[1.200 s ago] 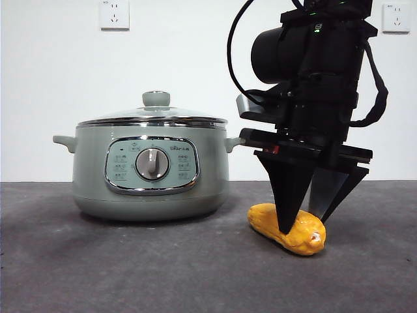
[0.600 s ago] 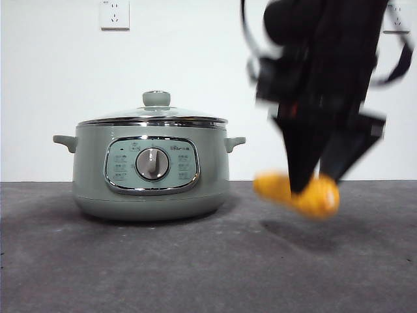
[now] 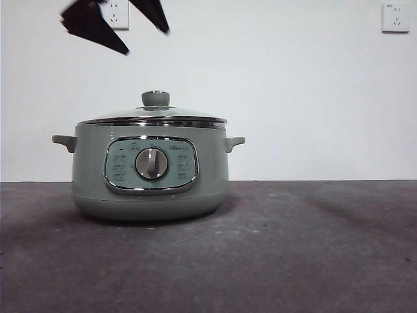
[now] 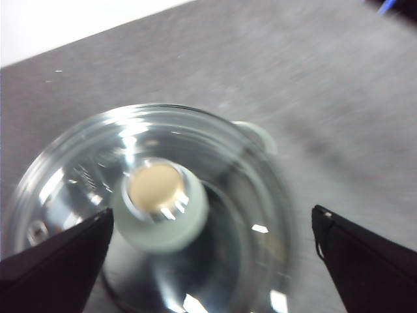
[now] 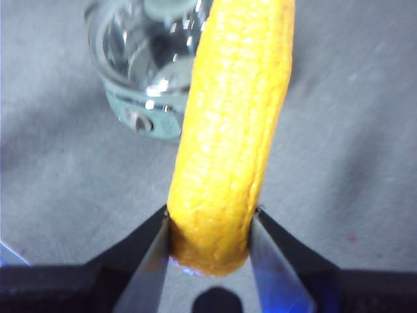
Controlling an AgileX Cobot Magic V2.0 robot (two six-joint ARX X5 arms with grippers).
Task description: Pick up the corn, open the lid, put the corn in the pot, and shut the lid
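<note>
- Front view: the pot (image 3: 150,171) is seen standing on the dark table (image 3: 313,261), left of the table's middle, with its control panel and silver dial (image 3: 152,163) turned to the camera. The lid (image 3: 154,116) is seated on the pot's rim, its green knob (image 3: 156,98) upright. Black claw tips are seen at the top left corner, above the pot, clear of the lid. Two wall sockets (image 3: 114,13) are mounted on the white wall.
- Left wrist view: the left claw (image 4: 212,251) is held above the lid (image 4: 140,215), jaws spread wide to either side of the knob (image 4: 158,205), touching nothing. The picture is blurred.
- Right wrist view: the corn (image 5: 231,130) is pinched near one end by the right claw (image 5: 210,228), high over the table, with the pot (image 5: 140,65) seen far below it.
</note>
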